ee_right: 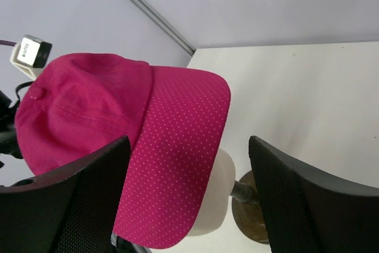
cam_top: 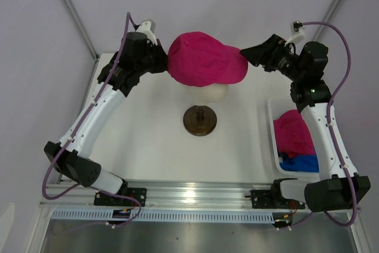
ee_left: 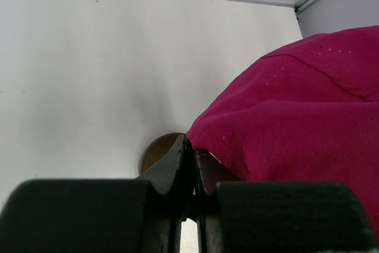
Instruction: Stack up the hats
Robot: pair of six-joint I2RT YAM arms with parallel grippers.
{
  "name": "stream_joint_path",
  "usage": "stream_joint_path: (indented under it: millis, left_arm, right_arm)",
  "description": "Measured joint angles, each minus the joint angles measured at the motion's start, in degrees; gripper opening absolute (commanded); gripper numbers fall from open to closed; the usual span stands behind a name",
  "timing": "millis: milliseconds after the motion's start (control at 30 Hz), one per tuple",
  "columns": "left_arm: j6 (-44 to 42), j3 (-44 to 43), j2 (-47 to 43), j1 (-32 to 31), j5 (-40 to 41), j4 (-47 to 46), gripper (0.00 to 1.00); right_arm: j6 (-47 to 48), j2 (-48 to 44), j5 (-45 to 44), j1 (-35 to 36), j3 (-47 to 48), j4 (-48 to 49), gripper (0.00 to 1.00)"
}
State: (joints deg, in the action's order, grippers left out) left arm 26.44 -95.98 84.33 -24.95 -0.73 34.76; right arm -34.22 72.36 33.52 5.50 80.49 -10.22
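A magenta-pink cap (cam_top: 201, 58) sits over the cream mannequin head (cam_top: 214, 92), its brim pointing right. My left gripper (cam_top: 164, 62) is at the cap's rear edge, shut on the fabric; in the left wrist view the closed jaws (ee_left: 192, 146) meet the cap's (ee_left: 296, 117) hem. My right gripper (cam_top: 244, 56) is open just off the brim tip; in the right wrist view the dotted underside of the brim (ee_right: 177, 158) lies between its spread fingers (ee_right: 188, 143) without touching them. More pink fabric (cam_top: 293, 133) and a blue cap (cam_top: 299, 162) lie in the bin.
A white bin (cam_top: 273, 140) stands at the right under my right arm. The head's dark round stand (cam_top: 199, 120) sits mid-table, also in the right wrist view (ee_right: 251, 217) and the left wrist view (ee_left: 157, 149). Walls enclose the table's back and sides.
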Motion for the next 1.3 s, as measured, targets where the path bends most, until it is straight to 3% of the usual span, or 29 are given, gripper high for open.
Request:
stream_joint_path:
  millis: [67,600,767,1300]
  left_arm:
    - [-0.04,-0.24,0.57,0.0,-0.02,-0.04,0.09]
    - [-0.79,-1.55,2.78,0.0,-0.94,0.04,0.09]
    - [-1.25,-2.05,3.15,0.02,-0.96,0.04,0.09]
    - [-2.1,-3.89,4.61,0.02,-0.98,0.5,0.09]
  right_arm:
    - [-1.62,-0.63,0.04,0.0,-1.18,1.86,0.77]
    - [-9.35,-5.07,0.11,-0.02,-5.57,-1.7,0.72]
    - [-11.74,-9.25,0.02,-0.02,-7.8,-1.68,0.65]
    - [-12.7,-8.41,0.24,0.92,-9.86,-2.67,0.64]
